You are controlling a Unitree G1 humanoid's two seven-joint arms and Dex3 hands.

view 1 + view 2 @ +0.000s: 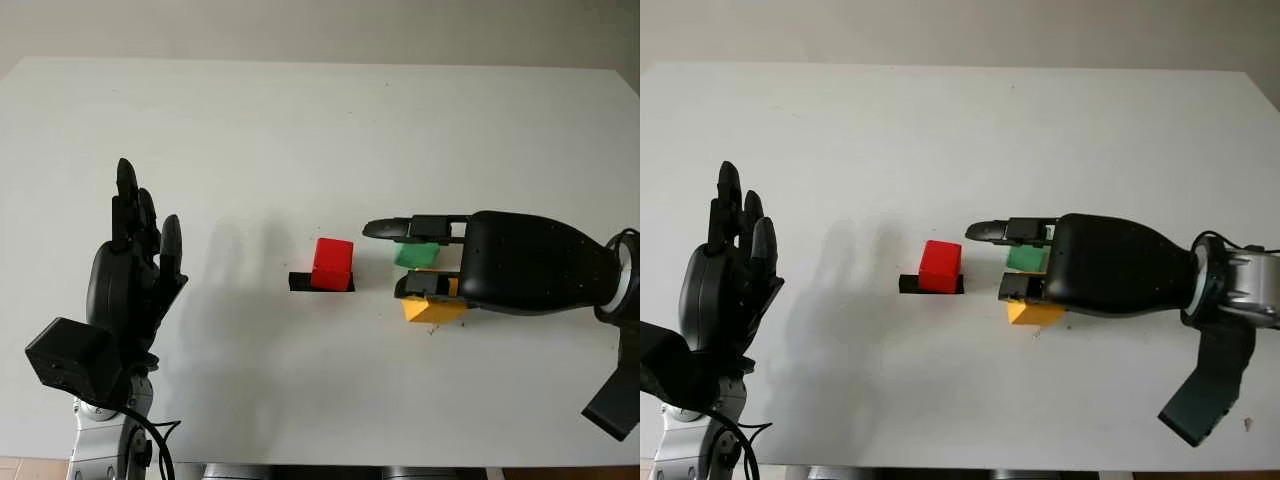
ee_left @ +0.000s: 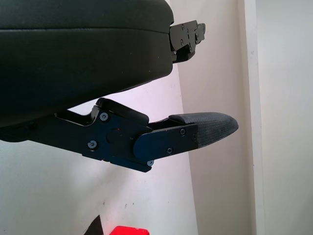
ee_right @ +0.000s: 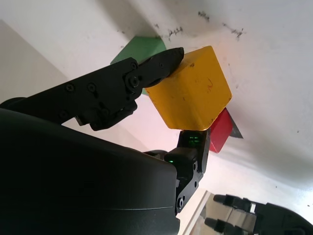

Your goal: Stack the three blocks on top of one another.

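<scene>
Fingers [image 3: 161, 63] of the right hand [image 1: 425, 262]: closed on the yellow block [image 3: 190, 95], one fingertip pressed to its upper edge, another against the opposite face. Yellow block location: right of table centre, beneath the hand's front, partly covered by it. Green block [image 1: 416, 254]: just behind the yellow block, between the outstretched finger and the palm; contact between the two blocks cannot be told. Red block [image 1: 332, 264]: left of the right hand, apart from it, standing on a thin black base plate [image 1: 300, 284]. Left hand [image 1: 135, 262]: open, raised upright over the table's left side, well apart from all blocks, holding nothing. Surface: white table [image 1: 300, 130].
</scene>
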